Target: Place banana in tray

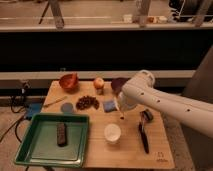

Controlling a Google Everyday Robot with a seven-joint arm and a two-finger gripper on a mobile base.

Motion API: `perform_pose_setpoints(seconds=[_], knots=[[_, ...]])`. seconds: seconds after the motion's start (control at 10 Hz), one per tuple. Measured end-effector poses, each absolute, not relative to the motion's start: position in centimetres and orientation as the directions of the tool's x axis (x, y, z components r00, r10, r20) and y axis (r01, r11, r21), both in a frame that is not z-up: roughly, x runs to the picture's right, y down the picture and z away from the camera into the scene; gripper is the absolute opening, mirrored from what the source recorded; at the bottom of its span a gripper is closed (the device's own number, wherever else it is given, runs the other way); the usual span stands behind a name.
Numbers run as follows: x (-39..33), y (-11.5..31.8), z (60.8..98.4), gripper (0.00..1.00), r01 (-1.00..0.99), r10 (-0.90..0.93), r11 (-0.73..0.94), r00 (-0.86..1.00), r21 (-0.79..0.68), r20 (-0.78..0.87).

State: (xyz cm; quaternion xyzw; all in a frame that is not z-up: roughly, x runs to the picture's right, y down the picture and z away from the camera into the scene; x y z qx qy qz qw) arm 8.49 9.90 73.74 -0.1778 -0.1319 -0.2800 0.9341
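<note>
tool [121,115] over board [100,150] beside sponge [109,105], grip cannot tell | 1 tray [22,150] | 1 cup [112,132] | 2 bowls [68,81]

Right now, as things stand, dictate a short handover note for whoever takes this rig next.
Gripper: high over the board, between the blue sponge and the white cup.
Tray: front left, holding only a dark bar.
Banana: not clearly in view, possibly hidden by the arm; not in the tray.
Done: nothing placed.
Left: secure the banana, carry it to the tray, release.
</note>
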Motion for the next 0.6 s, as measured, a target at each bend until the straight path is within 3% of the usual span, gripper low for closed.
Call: perform_pose_setpoints(seconds=[0.6], knots=[[3.8,10.2,71.9,0.00,0.644,-0.564,0.740,0.751,-0.193,0.344]])
